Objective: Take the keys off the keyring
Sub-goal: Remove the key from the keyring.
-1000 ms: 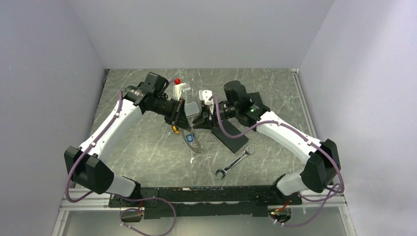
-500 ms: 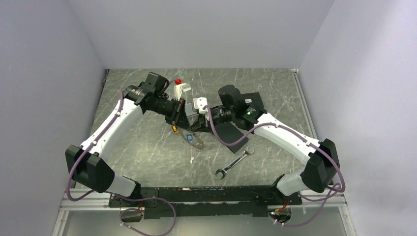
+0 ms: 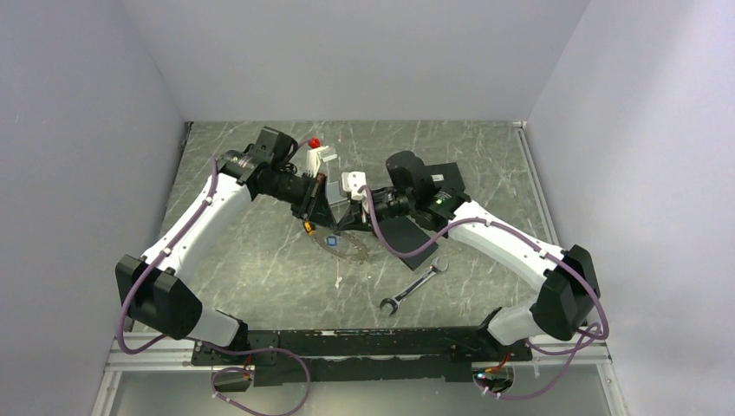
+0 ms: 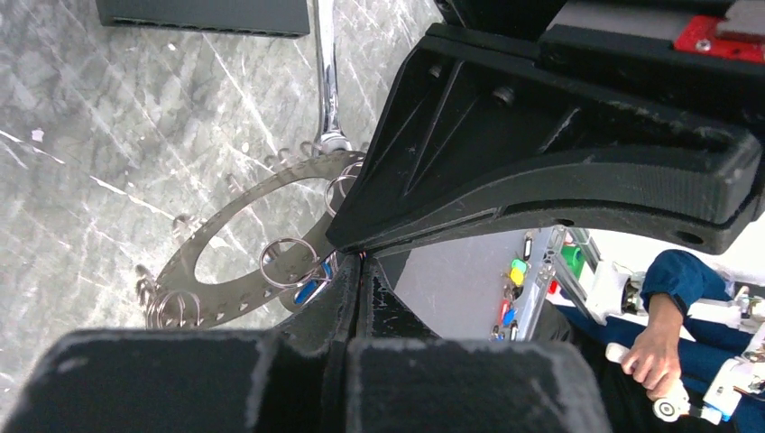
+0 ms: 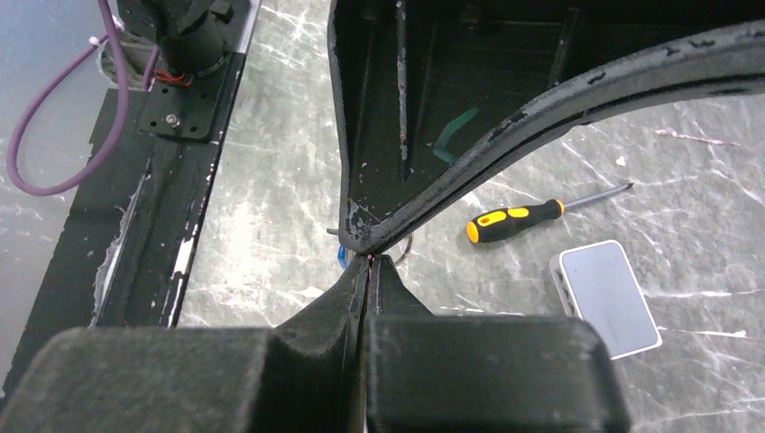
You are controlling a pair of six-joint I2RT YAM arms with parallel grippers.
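Observation:
The keyring (image 3: 345, 245) is a flat grey toothed disc, tilted just below both fingertips. In the left wrist view its rim (image 4: 236, 236) carries small split rings and keys and runs in behind my left fingertips, with the blue tagged piece (image 4: 307, 290) beside them. My left gripper (image 4: 359, 260) is shut, seemingly pinching that rim; it also shows in the top view (image 3: 322, 215). My right gripper (image 5: 368, 260) is shut, tip to tip with the left finger (image 5: 451, 117). A small ring (image 5: 405, 250) and the blue piece (image 5: 343, 259) sit at its tip. What it pinches is hidden.
A silver wrench (image 3: 414, 284) lies at the near right. A black flat rectangle (image 3: 407, 236) lies under the right wrist. A yellow-handled screwdriver (image 5: 516, 216) and a white device (image 5: 606, 298) lie near the grippers. A red-topped piece is part of the left arm.
My right gripper has moved left and down to meet the left fingertips. The keyring has swung from hanging edge-down to lying flatter, and shifted slightly right. The left arm has barely moved.

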